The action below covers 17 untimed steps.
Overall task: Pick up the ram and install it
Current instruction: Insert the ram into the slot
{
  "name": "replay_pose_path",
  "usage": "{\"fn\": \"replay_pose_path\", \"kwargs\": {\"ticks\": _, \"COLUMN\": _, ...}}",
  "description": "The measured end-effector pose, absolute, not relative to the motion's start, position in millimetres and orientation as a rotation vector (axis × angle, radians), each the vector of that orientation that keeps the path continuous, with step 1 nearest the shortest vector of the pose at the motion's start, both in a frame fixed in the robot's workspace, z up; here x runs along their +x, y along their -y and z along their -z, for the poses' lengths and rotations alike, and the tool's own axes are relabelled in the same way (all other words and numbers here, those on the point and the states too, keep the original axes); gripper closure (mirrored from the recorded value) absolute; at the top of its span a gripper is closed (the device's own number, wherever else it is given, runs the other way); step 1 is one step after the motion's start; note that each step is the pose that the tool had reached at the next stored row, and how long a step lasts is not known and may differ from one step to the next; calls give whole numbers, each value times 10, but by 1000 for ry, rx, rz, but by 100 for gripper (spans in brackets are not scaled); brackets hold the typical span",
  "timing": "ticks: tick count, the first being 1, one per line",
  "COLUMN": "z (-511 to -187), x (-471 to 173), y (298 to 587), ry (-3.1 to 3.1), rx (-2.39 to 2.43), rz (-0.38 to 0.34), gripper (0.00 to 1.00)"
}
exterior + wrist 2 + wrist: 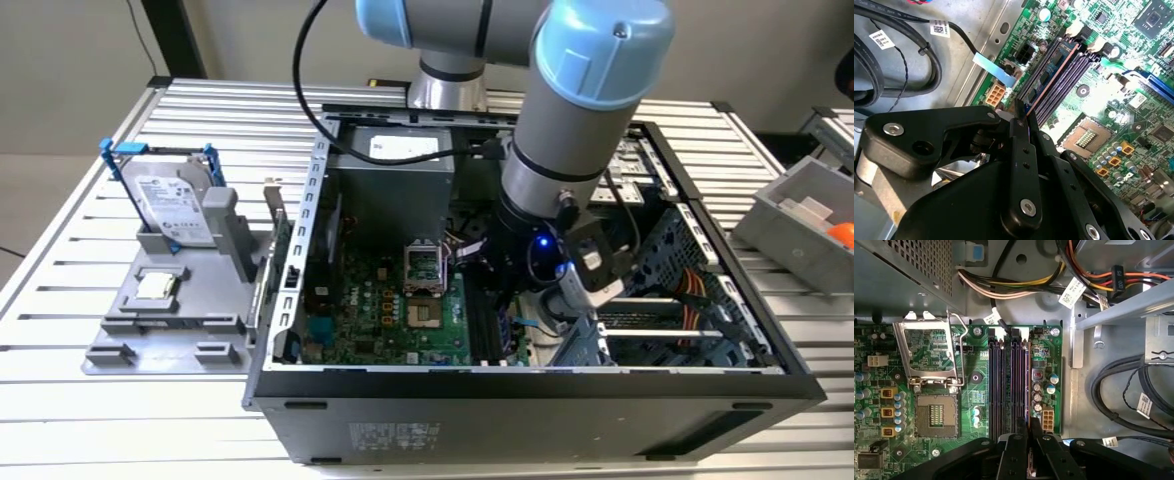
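The ram (1053, 76) is a thin bluish stick with dark chips, seen edge-on. It stands along the black memory slots (1004, 385) of the green motherboard (387, 320), in or just over the slot nearest the case wall. My gripper (1021, 120) is down inside the open computer case (534, 390) and shut on the near end of the ram. In the first wrist view the black fingers (1015, 442) meet over the near end of the slots. I cannot tell whether the stick is fully seated.
An open processor socket (934, 415) lies beside the slots. Black cables (1124, 390) and a wire bundle (1019, 282) run near the case wall. Outside the case, a hard drive (174, 205) and a small silver chip (158, 285) sit on a grey fixture (167, 325). A grey bin (801, 215) stands at the exterior view's right.
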<state>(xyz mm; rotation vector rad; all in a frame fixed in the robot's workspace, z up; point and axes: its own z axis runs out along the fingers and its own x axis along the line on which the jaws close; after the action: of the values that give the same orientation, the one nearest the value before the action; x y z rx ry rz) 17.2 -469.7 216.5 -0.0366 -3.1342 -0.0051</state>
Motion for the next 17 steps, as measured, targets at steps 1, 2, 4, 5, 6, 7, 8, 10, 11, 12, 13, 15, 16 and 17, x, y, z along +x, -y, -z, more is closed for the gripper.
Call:
{"fn": "replay_pose_path", "kwargs": {"ticks": 1, "z": -2164, "x": 169, "y": 4697, "ry": 3134, "rx": -37, "rz": 5, "gripper": 100}}
{"fn": "replay_pose_path", "kwargs": {"ticks": 2, "z": -2163, "x": 167, "y": 4697, "ry": 3134, "rx": -37, "rz": 5, "gripper": 100}}
{"fn": "replay_pose_path", "kwargs": {"ticks": 4, "z": -2159, "x": 163, "y": 4697, "ry": 3134, "rx": -36, "rz": 5, "gripper": 100}}
{"fn": "replay_pose_path", "kwargs": {"ticks": 5, "z": -2155, "x": 163, "y": 4697, "ry": 3134, "rx": -36, "rz": 6, "gripper": 100}}
{"fn": "replay_pose_path", "kwargs": {"ticks": 6, "z": -2150, "x": 163, "y": 4696, "ry": 3134, "rx": -36, "rz": 6, "gripper": 100}}
{"fn": "replay_pose_path", "kwargs": {"ticks": 7, "z": -2148, "x": 163, "y": 4697, "ry": 3134, "rx": -37, "rz": 5, "gripper": 100}}
{"fn": "replay_pose_path", "kwargs": {"ticks": 8, "z": -2146, "x": 163, "y": 4697, "ry": 3134, "rx": -37, "rz": 5, "gripper": 100}}
{"fn": "replay_pose_path", "kwargs": {"ticks": 10, "z": -2139, "x": 163, "y": 4695, "ry": 3134, "rx": -37, "rz": 5, "gripper": 100}}
{"fn": "replay_pose_path", "kwargs": {"ticks": 11, "z": -2136, "x": 163, "y": 4693, "ry": 3134, "rx": -37, "rz": 5, "gripper": 100}}
{"fn": "replay_pose_path", "kwargs": {"ticks": 12, "z": -2134, "x": 162, "y": 4690, "ry": 3134, "rx": -37, "rz": 5, "gripper": 100}}
{"fn": "replay_pose_path", "kwargs": {"ticks": 13, "z": -2134, "x": 162, "y": 4686, "ry": 3134, "rx": -37, "rz": 4, "gripper": 100}}
{"fn": "replay_pose_path", "kwargs": {"ticks": 15, "z": -2131, "x": 162, "y": 4676, "ry": 3134, "rx": -37, "rz": 5, "gripper": 100}}
{"fn": "replay_pose_path", "kwargs": {"ticks": 16, "z": -2128, "x": 163, "y": 4670, "ry": 3134, "rx": -37, "rz": 6, "gripper": 100}}
{"fn": "replay_pose_path", "kwargs": {"ticks": 17, "z": -2128, "x": 163, "y": 4669, "ry": 3134, "rx": -36, "rz": 5, "gripper": 100}}
